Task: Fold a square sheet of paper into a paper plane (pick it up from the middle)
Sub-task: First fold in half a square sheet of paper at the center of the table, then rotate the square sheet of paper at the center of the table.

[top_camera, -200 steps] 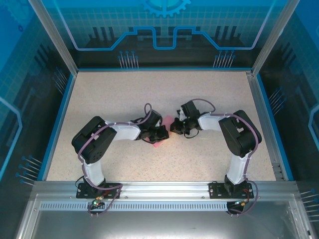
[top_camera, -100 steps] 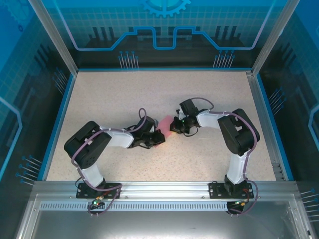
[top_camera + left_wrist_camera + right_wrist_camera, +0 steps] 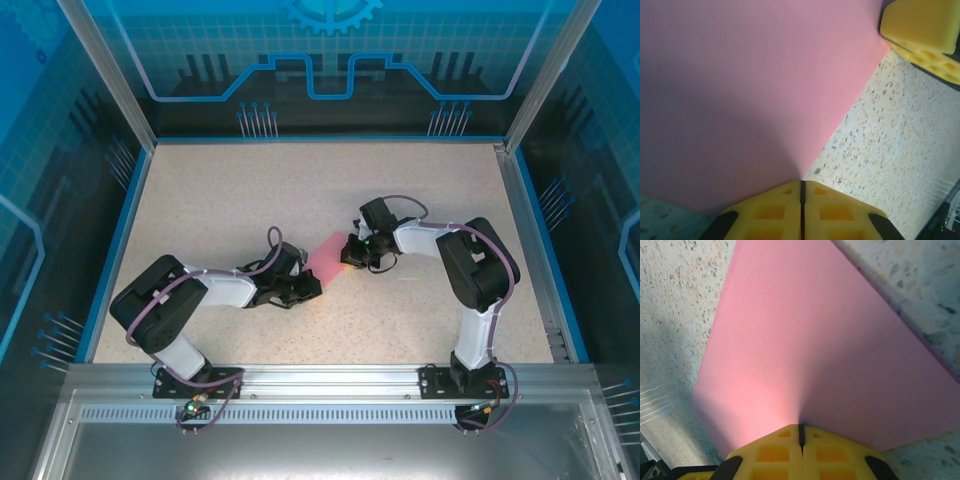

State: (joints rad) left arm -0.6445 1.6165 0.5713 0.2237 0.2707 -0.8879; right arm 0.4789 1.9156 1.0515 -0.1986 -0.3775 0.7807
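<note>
The left gripper (image 3: 801, 187) has its yellow padded jaws pressed together on a corner of the thin pink-red square sheet of paper (image 3: 750, 85); the sheet spans between both grippers over the middle of the speckled beige table (image 3: 420, 190). The right gripper (image 3: 801, 432) is likewise clamped tight on the sheet's opposite side.

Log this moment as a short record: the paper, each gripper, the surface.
item: square sheet of paper, pink, spread between the two arms near mid-table
left gripper: shut, pinching the sheet at its edge
right gripper: shut, pinching the sheet at its edge
fold state: broad flat panel, no dart shape yet
surface: table, speckled beige
sheet lifted or lying: cannot tell
</note>
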